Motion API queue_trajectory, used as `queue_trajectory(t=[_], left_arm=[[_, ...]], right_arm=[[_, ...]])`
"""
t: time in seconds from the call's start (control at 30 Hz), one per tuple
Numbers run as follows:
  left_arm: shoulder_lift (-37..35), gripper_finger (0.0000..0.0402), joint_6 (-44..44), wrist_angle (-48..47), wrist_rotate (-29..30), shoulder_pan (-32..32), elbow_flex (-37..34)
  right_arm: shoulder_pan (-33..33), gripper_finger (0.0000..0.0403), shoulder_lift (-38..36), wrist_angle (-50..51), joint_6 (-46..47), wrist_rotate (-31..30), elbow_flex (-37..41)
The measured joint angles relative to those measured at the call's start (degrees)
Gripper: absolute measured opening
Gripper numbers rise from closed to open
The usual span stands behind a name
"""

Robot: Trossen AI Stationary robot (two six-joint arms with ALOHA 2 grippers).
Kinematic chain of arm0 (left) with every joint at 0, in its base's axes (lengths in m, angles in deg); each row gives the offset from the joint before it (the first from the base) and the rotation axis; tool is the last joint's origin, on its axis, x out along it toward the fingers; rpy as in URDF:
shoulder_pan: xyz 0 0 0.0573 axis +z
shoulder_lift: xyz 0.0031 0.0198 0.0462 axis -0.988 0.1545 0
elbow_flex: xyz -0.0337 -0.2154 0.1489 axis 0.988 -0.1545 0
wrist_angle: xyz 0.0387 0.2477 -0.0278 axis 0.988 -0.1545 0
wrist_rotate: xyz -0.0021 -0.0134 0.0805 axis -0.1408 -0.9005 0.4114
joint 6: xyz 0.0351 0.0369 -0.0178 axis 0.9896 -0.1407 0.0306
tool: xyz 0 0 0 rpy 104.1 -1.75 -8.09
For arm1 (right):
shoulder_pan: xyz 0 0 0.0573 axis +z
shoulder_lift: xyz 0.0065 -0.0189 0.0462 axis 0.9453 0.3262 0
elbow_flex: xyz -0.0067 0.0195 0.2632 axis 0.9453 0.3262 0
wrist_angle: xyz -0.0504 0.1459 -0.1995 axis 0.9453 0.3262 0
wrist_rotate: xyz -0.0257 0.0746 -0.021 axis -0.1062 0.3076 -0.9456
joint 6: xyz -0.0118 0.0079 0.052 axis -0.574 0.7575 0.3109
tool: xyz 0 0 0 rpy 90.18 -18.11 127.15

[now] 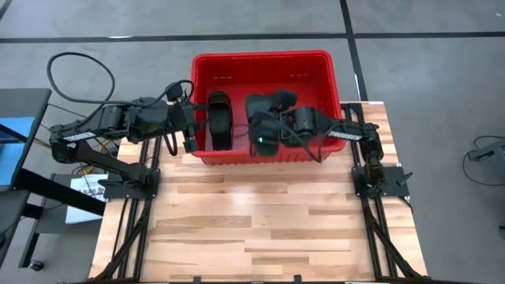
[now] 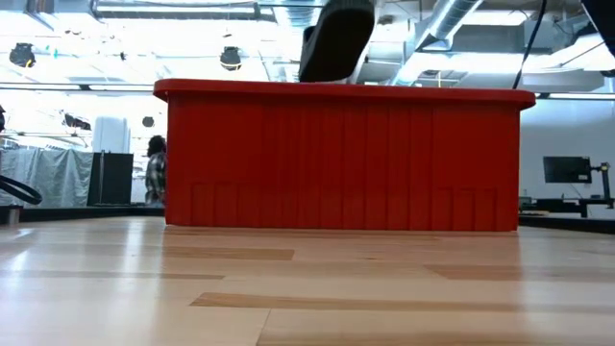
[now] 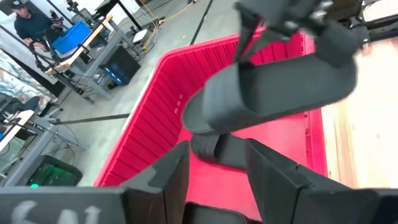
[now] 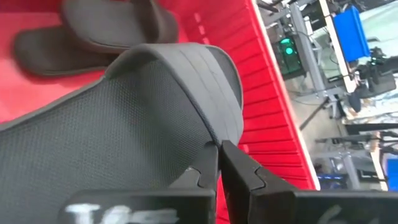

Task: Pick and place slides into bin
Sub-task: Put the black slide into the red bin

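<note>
Sandals first: we counted a pair already lying in the red bin [image 1: 316,67], one sandal [image 1: 218,118] lengthwise near the left side in the overhead shot, and another dark one [image 1: 263,118] toward the middle, though we couldn't tell exactly where that one ended and the right arm began. The bin itself sat at the far edge of the wooden table [image 1: 252,229], hanging partly over the back of it.

The right gripper [image 4: 219,163] was over the bin's right half, and its two fingers were pinched together on the edge of a black sandal [image 4: 124,118], right at the strap band. From the right wrist camera we saw that sandal hanging above the red floor, with another sandal [image 4: 93,28] lying flat below and beyond it. In the table-level shot, the held sandal [image 2: 336,38] poked up above the bin's rim [image 2: 346,93], tilted, so it was clearly up in the air and not resting on anything.

The left gripper [image 3: 214,171] was at the bin's left side, fingers spread apart with nothing between them. Its wrist camera looked across the bin at the sandal the other arm carried [image 3: 273,93], with a bit of another sandal [image 3: 217,149] on the bin floor under it.

Nothing else was on the table as far as we could see.
</note>
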Motion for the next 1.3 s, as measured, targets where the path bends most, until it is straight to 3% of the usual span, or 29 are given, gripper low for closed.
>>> queue_trajectory(t=[0.3,0.53,0.83,1.3], left_arm=[[0.0,0.0145,-0.4,-1.8,0.0,0.0,0.0],[0.0,0.0145,-1.9,-3.2,-0.4,0.0,0.0],[0.0,0.0145,-2.6,-3.3,-0.5,0.0,0.0],[0.0,0.0145,-3.8,-4.2,-0.5,0.0,0.0]], right_arm=[[-7.0,0.0000,0.0,-4.4,-7.9,0.7,0.0],[-11.3,0.0000,0.0,-7.9,-12.4,4.8,0.0],[-17.7,0.0000,0.1,-10.3,-14.2,7.1,0.0],[-23.4,0.0000,0.1,-21.3,-16.8,11.3,10.3]])
